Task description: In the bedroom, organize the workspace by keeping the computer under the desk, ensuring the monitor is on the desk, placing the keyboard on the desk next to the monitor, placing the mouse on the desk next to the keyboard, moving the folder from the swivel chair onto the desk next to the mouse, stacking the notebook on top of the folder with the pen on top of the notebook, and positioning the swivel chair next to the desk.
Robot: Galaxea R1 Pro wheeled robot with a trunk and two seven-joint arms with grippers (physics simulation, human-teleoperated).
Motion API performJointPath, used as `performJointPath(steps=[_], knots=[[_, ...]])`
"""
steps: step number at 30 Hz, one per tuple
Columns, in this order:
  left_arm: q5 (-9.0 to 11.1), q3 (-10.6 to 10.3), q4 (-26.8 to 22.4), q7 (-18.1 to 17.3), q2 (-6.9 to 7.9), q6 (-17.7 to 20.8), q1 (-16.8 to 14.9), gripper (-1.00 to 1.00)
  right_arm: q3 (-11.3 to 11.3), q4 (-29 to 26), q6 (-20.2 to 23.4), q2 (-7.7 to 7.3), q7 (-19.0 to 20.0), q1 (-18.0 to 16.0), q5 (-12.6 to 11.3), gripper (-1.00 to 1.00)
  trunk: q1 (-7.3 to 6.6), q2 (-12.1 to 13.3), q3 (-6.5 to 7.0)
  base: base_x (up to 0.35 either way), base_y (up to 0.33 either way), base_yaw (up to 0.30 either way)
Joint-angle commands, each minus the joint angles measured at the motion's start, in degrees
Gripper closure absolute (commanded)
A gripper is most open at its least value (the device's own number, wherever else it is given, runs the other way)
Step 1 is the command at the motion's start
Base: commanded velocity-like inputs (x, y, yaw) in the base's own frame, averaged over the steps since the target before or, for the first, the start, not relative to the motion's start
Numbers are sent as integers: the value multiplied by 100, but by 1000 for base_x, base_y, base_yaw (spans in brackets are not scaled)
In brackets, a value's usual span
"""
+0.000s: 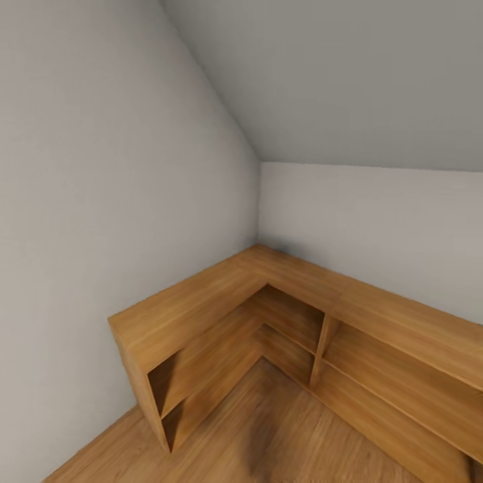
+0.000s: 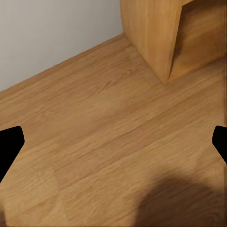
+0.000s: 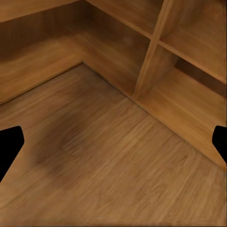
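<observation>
Oak corner shelf (image 1: 221, 315) sits under sloped grey walls (image 1: 100, 168) in the head view, on plank floor (image 1: 288, 436); no desk or chair here, so the task's things must be elsewhere in the bedroom. Best move, I judge: turn the base around slowly, arms tucked. Left wrist view: left claw (image 2: 113, 144) spread wide over floor, tips cut off. Right wrist view: right claw (image 3: 113, 144) likewise released, empty, facing shelf bays.

A light wood plank floor (image 1: 282, 436) fills the lower part of the head view. Directly on it stands a low L-shaped oak shelf unit (image 1: 201, 302), running from lower left into the corner and on to the lower right, its open compartments bare.
</observation>
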Motion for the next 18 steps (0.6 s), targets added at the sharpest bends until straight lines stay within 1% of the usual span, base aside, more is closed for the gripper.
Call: performJointPath(steps=[1, 10, 14, 18], knots=[[0, -48, -2, 56, 1, -7, -2, -100, -44, 6, -12, -3, -24, -5, 63, -100, 0, -4, -9, 0, 0, -273], [-7, -53, -2, 51, -2, -4, -2, -100, -40, 9, -7, -8, -24, -5, 65, -100, 0, -4, -32, 0, 0, -273], [-15, -59, -2, 48, -3, -4, -2, -100, -37, 9, 61, -10, -24, -5, 65, -100, 0, -4, -45, 6, 5, -273], [-29, -71, -2, 40, -6, -4, -2, -100, -36, 8, 181, -12, -24, -4, 62, -100, 0, -4, -58, 141, 120, -273]])
